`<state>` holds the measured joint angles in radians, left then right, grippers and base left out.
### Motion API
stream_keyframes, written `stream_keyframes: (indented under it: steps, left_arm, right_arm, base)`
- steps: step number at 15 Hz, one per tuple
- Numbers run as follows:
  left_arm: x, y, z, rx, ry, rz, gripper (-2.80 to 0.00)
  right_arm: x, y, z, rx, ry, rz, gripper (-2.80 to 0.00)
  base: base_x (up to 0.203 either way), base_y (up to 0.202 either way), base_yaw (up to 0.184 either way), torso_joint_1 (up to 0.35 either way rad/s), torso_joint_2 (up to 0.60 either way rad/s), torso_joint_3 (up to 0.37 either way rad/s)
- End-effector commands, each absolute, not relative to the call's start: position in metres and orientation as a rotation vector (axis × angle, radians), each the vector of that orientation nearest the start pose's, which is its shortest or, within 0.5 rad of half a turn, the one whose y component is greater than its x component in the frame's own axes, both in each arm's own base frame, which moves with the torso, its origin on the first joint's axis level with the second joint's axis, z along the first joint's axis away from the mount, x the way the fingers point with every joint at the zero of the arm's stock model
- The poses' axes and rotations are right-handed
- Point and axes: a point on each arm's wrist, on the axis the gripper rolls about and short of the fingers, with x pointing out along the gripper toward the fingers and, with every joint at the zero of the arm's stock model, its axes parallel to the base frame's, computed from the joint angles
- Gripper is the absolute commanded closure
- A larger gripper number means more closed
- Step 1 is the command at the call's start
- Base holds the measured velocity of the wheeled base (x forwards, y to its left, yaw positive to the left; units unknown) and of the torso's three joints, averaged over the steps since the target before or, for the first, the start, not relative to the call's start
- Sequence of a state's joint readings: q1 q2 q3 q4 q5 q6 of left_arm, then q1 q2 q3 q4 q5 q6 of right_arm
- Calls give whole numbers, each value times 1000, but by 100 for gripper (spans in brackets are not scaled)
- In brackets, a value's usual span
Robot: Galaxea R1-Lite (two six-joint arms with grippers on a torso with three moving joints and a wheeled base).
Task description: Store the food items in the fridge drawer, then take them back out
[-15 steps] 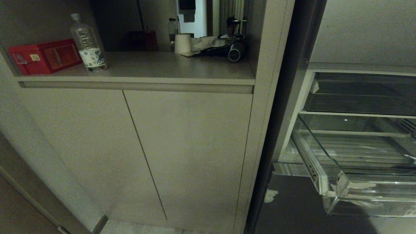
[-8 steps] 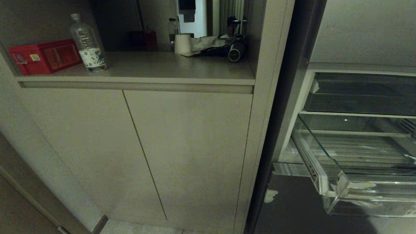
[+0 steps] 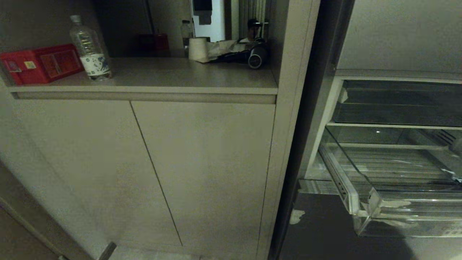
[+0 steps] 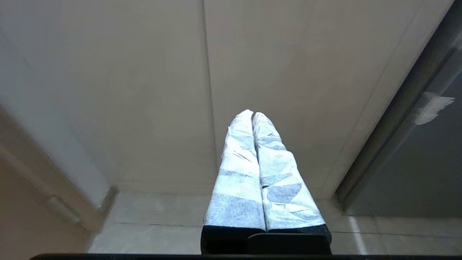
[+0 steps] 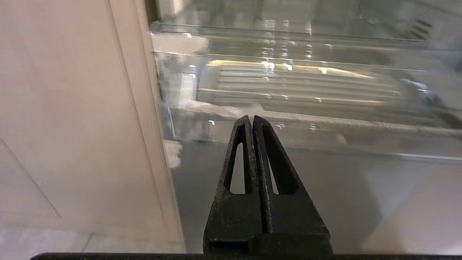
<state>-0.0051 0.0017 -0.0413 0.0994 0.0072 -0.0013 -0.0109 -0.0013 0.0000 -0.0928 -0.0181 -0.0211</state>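
Two tools show only in their own wrist views, and neither holds anything. The left tool (image 4: 252, 115), its fingers wrapped in pale tape, has them pressed together and hangs in front of the beige cabinet doors (image 4: 281, 72), above the pale tiled floor (image 4: 155, 224). The right tool (image 5: 251, 118), plain black, also has its fingers pressed together and points toward the wide, shallow, clear plastic fridge drawer (image 5: 288, 86).

In the head view that fridge drawer (image 3: 397, 173) sits at the right, pulled out from the open fridge, with a ribbed floor and whitish tape scraps on its front lip. No food item can be made out in it. Above it lies a darker clear bin (image 3: 397, 104).

To the left of the fridge stands the beige cabinet, whose surface (image 3: 173, 77) carries a red rectangular box (image 3: 39, 66) at its left end and a clear plastic water bottle (image 3: 88, 48) just beside it. Farther back on it are a pale paper roll (image 3: 197, 50) and a dark hair dryer (image 3: 249, 57).
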Motion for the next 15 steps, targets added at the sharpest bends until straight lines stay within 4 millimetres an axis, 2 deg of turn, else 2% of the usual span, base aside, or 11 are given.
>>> stream_keyframes:
  steps: [1, 15]
  left_arm:
    - [-26, 0, 77, -1, 61, 3, 0]
    - [-26, 0, 77, -1, 61, 3, 0]
  right_arm:
    - [-21, 0, 76, -21, -60, -30, 0]
    - [-21, 0, 75, 3, -54, -31, 0]
  base:
    - [8, 5, -137, 5, 5, 2]
    - [0, 8, -176, 3, 3, 1]
